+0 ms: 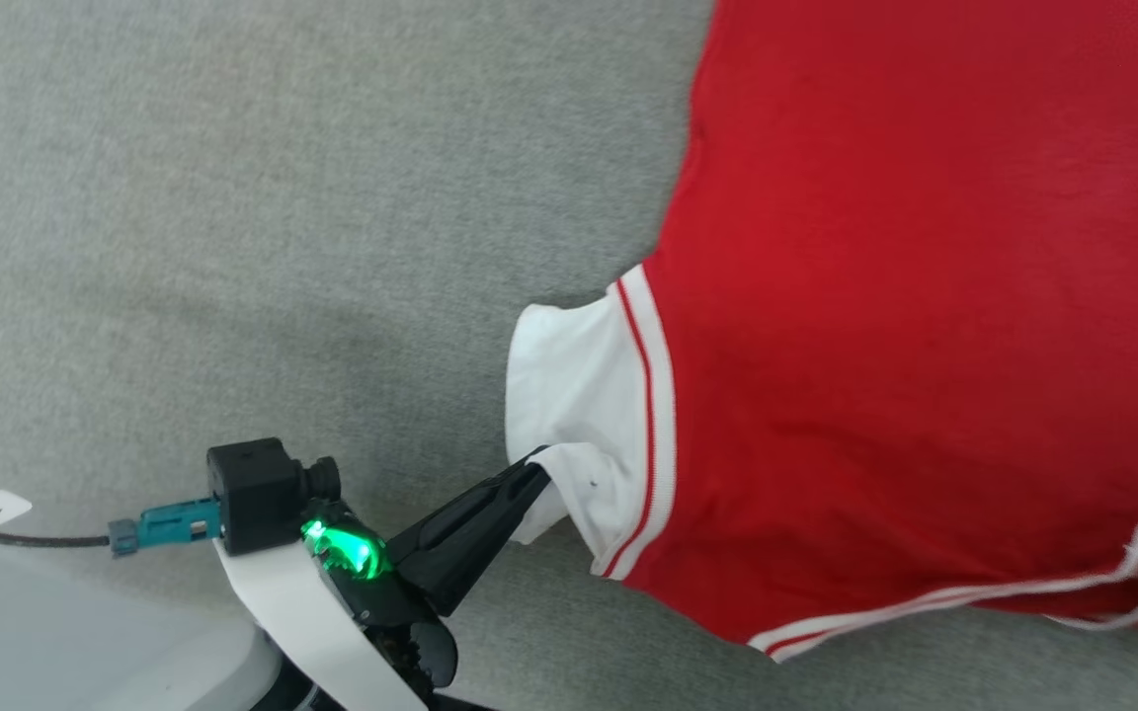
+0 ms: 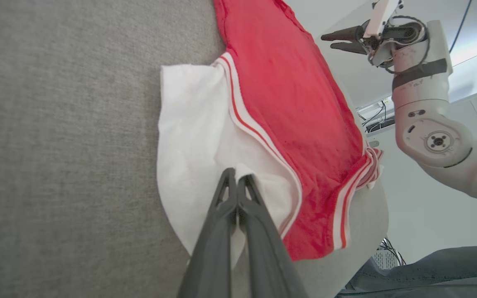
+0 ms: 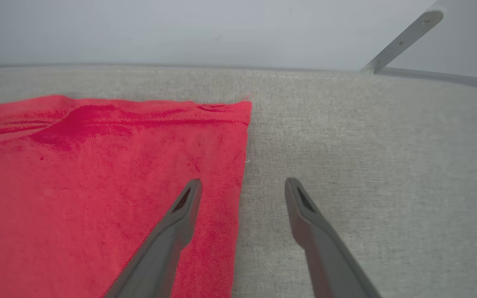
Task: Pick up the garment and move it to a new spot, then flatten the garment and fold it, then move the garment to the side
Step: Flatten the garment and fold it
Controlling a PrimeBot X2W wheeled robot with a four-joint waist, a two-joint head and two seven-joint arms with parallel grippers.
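Red jersey (image 1: 925,296) lies spread but unfolded by the edge of the grey tabletop (image 1: 233,197), apparently mid-flattening: left gripper (image 1: 539,474) pinches its white sleeve (image 1: 579,395), right gripper (image 3: 243,182) open over its corner.

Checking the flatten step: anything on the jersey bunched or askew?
Yes. The sleeve is doubled over where the shut left gripper pinches its edge, and the jersey ripples along its far edge, so it isn't flat.

Left gripper (image 1: 535,466) with long dark fingers (image 1: 465,528), green glowing light (image 1: 344,548), black wrist camera (image 1: 255,492), teal cable plug (image 1: 174,520), pale forearm (image 1: 55,632)
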